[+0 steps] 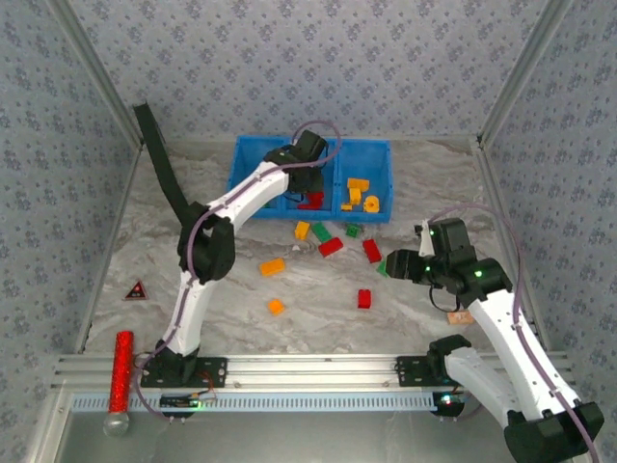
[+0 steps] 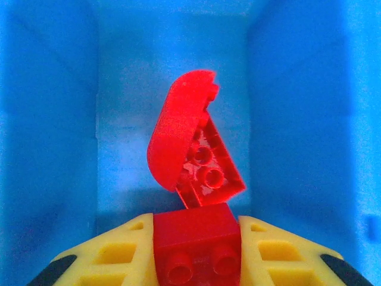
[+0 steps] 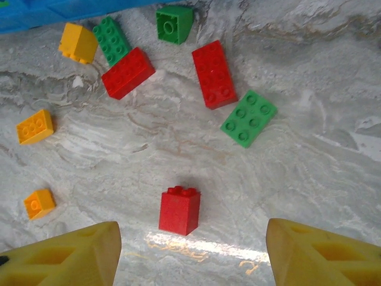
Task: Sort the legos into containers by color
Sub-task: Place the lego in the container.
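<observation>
The containers are one blue tray (image 1: 253,166) with three compartments at the back of the table. My left gripper (image 1: 310,179) reaches down into the middle compartment and is shut on a red lego (image 2: 196,238). Just ahead of it a curved red lego (image 2: 190,143) leans inside the blue walls (image 2: 53,119). Orange-yellow legos (image 1: 359,193) lie in the right compartment. My right gripper (image 1: 390,262) hangs open over the table, a small upright red lego (image 3: 179,210) on the surface between and ahead of its fingertips (image 3: 95,247).
Loose legos lie in front of the tray: orange (image 3: 78,42), green (image 3: 111,39), red (image 3: 127,72), red (image 3: 214,74), green (image 3: 249,118), orange (image 3: 35,126). A red glittery cylinder (image 1: 123,371) and a dark triangle (image 1: 136,290) sit at the left. Patterned walls enclose the table.
</observation>
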Tool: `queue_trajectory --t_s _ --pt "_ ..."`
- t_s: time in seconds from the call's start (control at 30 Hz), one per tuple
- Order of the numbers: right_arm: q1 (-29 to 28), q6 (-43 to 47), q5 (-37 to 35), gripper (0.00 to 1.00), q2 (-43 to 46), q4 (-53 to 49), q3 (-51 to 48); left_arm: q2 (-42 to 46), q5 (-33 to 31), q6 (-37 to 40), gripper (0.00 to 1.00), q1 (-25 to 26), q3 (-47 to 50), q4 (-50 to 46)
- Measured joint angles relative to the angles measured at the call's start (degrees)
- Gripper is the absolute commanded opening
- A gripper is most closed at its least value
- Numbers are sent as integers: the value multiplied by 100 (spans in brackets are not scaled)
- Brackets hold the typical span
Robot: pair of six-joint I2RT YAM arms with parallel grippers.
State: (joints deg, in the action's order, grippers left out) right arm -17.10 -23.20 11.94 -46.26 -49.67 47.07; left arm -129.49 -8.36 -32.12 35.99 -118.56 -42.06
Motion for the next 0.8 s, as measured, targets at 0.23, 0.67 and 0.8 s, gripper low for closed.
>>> queue_trajectory --t_s 0.23,0.67,0.8 --pt "-592 -341 94 67 127 -2 -175 -382 15 42 36 -114 -177 -50" --pt "-1589 -850 -251 67 -317 227 -321 -238 129 227 51 -149 -162 -55" --pt "-2039 -901 -382 72 -636 409 -260 199 184 278 54 -149 140 -24"
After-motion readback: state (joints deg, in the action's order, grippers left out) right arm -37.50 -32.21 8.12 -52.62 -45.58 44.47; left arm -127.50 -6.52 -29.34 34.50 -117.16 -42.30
